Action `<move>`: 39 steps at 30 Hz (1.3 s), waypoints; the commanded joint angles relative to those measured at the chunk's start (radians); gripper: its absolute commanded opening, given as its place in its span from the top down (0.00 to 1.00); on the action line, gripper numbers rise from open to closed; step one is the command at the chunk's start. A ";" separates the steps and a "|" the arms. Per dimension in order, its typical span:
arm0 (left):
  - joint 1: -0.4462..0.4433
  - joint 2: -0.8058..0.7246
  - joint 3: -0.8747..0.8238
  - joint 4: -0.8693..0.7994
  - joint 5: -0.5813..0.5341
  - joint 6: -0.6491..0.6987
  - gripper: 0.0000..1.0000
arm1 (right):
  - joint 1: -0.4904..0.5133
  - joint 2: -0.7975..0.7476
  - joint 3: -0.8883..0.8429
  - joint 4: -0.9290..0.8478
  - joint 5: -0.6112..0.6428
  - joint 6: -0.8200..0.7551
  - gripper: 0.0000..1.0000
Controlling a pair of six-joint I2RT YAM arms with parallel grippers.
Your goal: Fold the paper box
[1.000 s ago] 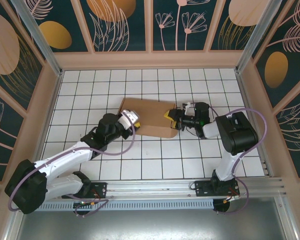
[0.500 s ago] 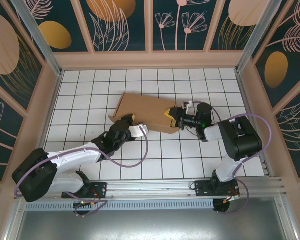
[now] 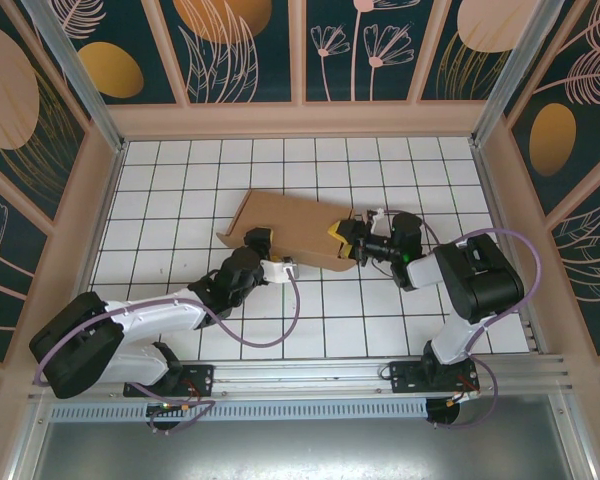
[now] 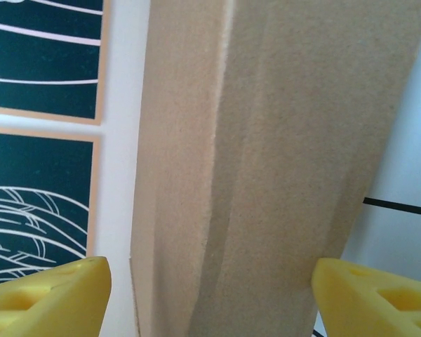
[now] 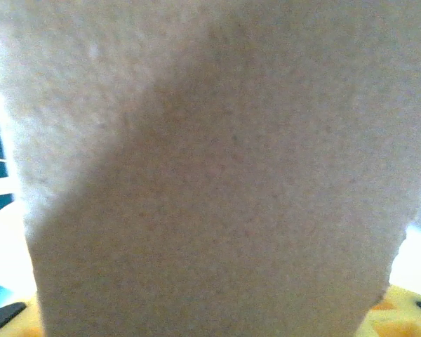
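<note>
The paper box (image 3: 290, 225) is a flat brown cardboard shape lying slantwise in the middle of the tiled floor. My left gripper (image 3: 259, 242) is at its near left corner. In the left wrist view that gripper (image 4: 210, 298) is open, its yellow fingertips (image 4: 49, 291) wide apart with the box's side (image 4: 266, 175) standing between and beyond them. My right gripper (image 3: 345, 243) is shut on the box's right end. In the right wrist view the cardboard (image 5: 210, 175) covers the jaws, and only the yellow fingertips peek out at the bottom corners.
White tiled floor (image 3: 180, 180) ringed by low beige walls, with dark patterned panels (image 3: 250, 50) behind. A metal rail (image 3: 320, 375) with both arm bases runs along the near edge. Purple cables loop beside each arm.
My left gripper has opened wider and its arm has dropped lower at the box's near left corner. The box's left end has swung slightly leftward. The right gripper keeps its hold.
</note>
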 commanded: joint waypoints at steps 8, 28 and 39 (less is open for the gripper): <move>0.002 -0.039 0.031 -0.292 0.087 0.039 0.25 | 0.024 -0.139 0.031 -0.056 -0.107 -0.043 0.50; -0.002 0.028 0.000 0.231 -0.192 0.304 0.52 | 0.101 -0.218 -0.058 0.074 -0.039 0.086 0.35; -0.005 -0.039 0.383 -0.759 -0.043 -0.116 0.64 | 0.011 -0.487 -0.019 -0.671 0.243 -0.378 0.01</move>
